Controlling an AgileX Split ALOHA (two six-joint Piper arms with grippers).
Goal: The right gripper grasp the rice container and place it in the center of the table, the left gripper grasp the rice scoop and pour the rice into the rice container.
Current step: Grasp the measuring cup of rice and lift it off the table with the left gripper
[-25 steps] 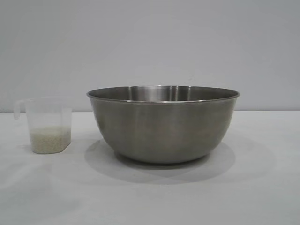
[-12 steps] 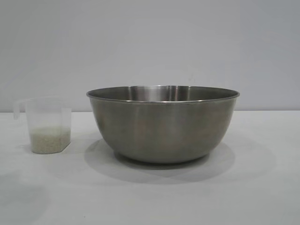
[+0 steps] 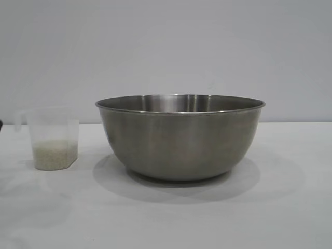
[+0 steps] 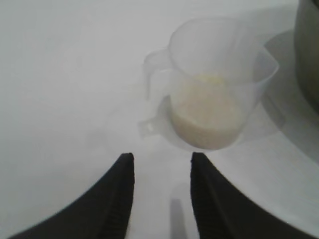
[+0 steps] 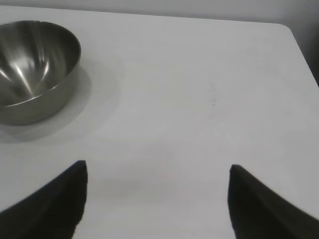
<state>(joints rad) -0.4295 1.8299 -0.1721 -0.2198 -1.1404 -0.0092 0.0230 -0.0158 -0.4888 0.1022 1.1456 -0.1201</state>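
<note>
Shadow change only: a faint grey patch on the flat white table point(image 3: 290, 218) has shifted at the exterior view's lower left, and a dark sliver now sits at its left edge; bowl and cup unmoved. Large round brushed stainless-steel rice container point(image 3: 180, 137): mid-table, empty. Small translucent plastic rice scoop point(image 4: 212, 82), loop handle, holding off-white rice point(image 4: 207, 109): just beside the bowl. Left gripper point(image 4: 162, 167): partly open, empty, short of the handle. Right gripper point(image 5: 157, 174): wide open, empty, parked well apart. Step judged: scoop approach. Next: straddle the handle, close.
</note>
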